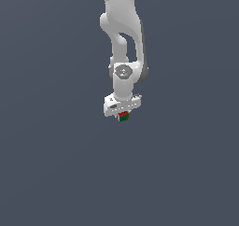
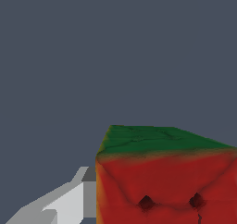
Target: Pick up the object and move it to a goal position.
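Note:
The object [image 1: 123, 117] is a tiny block, red on one half and dark green on the other. It sits directly under the white hand of my gripper [image 1: 123, 113], which is shut on it. Up close in the wrist view, the object [image 2: 164, 172] fills one corner of the picture, with its green face beyond the red one. One light grey finger [image 2: 69, 205] presses flat against the left side. The other finger is out of frame. In the exterior view the arm hangs straight down from the upper middle.
A uniform dark grey-blue ground [image 1: 46, 164] lies all around the arm in both views. No other object, container, edge or goal marker shows.

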Robot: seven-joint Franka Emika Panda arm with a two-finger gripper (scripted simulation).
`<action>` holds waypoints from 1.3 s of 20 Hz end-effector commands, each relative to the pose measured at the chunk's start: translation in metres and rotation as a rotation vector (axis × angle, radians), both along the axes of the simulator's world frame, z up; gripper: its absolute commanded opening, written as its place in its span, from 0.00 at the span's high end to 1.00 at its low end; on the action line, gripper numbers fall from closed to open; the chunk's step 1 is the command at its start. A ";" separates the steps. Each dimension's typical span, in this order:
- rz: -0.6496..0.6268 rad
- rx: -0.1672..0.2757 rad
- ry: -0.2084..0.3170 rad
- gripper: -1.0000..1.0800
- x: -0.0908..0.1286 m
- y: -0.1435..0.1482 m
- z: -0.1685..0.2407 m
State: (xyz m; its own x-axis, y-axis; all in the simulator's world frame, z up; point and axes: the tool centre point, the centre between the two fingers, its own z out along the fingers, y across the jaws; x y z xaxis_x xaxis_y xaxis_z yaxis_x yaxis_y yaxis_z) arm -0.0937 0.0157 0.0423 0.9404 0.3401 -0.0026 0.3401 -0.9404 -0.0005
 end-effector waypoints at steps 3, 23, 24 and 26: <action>-0.001 0.000 -0.003 1.00 0.005 -0.015 0.020; 0.000 0.002 -0.003 1.00 0.045 -0.136 0.178; 0.000 0.002 -0.003 1.00 0.047 -0.141 0.184; 0.000 0.002 -0.003 1.00 0.050 -0.148 0.194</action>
